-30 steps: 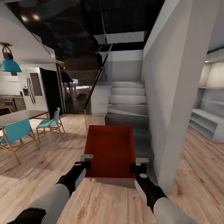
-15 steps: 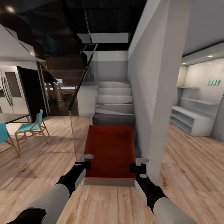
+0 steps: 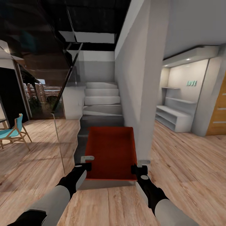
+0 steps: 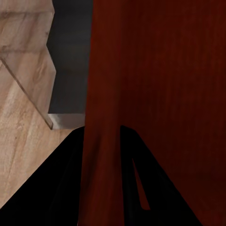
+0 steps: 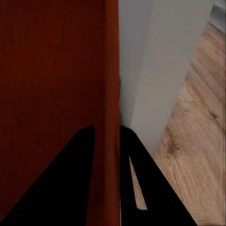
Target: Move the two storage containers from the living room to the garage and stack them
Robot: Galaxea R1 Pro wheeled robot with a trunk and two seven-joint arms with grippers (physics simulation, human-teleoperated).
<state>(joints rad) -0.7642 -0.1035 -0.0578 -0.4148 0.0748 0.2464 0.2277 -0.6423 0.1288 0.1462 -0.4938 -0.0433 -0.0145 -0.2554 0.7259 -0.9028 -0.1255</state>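
Note:
A red-orange open-top storage container (image 3: 110, 152) hangs level in front of me, held between both arms above the light wood floor. My left gripper (image 3: 87, 163) is shut on its left wall, which runs between the dark fingers (image 4: 70, 188) in the left wrist view, where the container (image 4: 155, 84) looms close. My right gripper (image 3: 139, 167) is shut on the right wall, and in the right wrist view that wall (image 5: 112, 94) passes between the fingers (image 5: 141, 188). The container looks empty.
A grey staircase (image 3: 101, 103) with a glass railing (image 3: 61, 125) rises straight ahead. A white wall pier (image 3: 142, 94) stands just right of the container. White shelving (image 3: 175, 116) and an orange door (image 3: 219, 113) lie to the right, a blue chair (image 3: 14, 130) to the left.
The whole view has swung to the right: the dining table and fridge slid out at the left, and the orange door came in. Both grippers keep the same hold on the container.

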